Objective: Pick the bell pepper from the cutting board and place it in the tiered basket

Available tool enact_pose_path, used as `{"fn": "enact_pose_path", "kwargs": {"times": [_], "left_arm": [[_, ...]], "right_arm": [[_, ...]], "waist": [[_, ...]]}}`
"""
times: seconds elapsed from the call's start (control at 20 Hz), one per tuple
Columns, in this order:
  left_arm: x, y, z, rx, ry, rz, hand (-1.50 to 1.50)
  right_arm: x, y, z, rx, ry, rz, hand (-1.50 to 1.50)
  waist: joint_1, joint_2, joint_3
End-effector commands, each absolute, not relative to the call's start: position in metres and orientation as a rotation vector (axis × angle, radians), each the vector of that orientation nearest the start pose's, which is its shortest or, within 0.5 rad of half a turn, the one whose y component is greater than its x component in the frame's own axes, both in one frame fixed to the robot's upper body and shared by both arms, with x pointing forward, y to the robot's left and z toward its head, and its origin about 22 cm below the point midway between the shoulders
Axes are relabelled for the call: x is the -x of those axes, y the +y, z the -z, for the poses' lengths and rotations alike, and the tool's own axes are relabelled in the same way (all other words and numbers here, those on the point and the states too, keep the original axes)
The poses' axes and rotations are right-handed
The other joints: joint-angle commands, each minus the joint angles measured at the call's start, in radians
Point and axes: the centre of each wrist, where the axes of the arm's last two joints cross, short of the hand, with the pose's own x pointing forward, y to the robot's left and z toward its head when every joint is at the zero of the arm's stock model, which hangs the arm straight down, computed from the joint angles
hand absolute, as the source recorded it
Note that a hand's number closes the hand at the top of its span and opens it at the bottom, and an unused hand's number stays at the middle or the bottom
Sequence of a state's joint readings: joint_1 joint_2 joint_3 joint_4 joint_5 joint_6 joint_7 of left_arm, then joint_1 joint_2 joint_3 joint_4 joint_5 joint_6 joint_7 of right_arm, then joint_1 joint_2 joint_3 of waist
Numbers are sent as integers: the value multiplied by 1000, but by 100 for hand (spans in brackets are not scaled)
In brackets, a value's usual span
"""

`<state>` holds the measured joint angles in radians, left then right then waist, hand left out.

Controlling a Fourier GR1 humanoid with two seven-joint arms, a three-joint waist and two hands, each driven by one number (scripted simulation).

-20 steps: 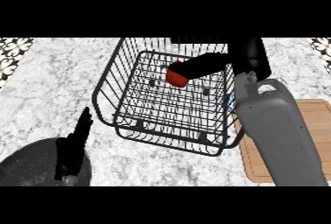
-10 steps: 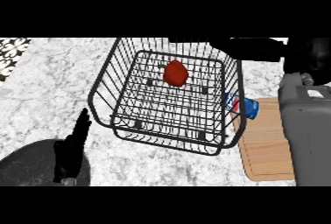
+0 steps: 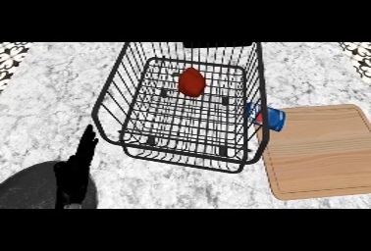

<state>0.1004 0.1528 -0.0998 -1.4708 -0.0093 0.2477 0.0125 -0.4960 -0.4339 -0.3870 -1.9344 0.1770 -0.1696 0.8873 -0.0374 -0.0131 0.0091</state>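
Observation:
A red bell pepper (image 3: 191,82) lies inside the black wire tiered basket (image 3: 109,95), toward its far side, with nothing touching it. The wooden cutting board (image 3: 322,152) sits to the basket's right with nothing on it. My left hand (image 3: 78,166) rests at the lower left, fingers straight and pointing up, apart from the basket. My right hand does not show in the head view.
A blue can (image 3: 268,117) lies on its side between the basket's right wall and the cutting board's far left corner. The marble counter (image 3: 51,108) spreads around; patterned tiles show at the far corners.
My right hand let go of the pepper in the basket, drew back to the right and left the view. The pepper now lies free. The left hand has not moved.

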Motion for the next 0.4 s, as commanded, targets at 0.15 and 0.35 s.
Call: {"fn": "enact_pose_path", "kwargs": {"times": [0.15, 0.35], "left_arm": [[-190, 262, 58, -288, -1275, -35, 0], [-191, 268, 56, -282, -1301, -14, 0]], "right_arm": [[-186, -417, -265, 626, -1613, 249, -150], [-161, -478, -269, 554, -1640, 233, -150]], "waist": [[-18, 2, -6], [-1, 5, -7]]}}
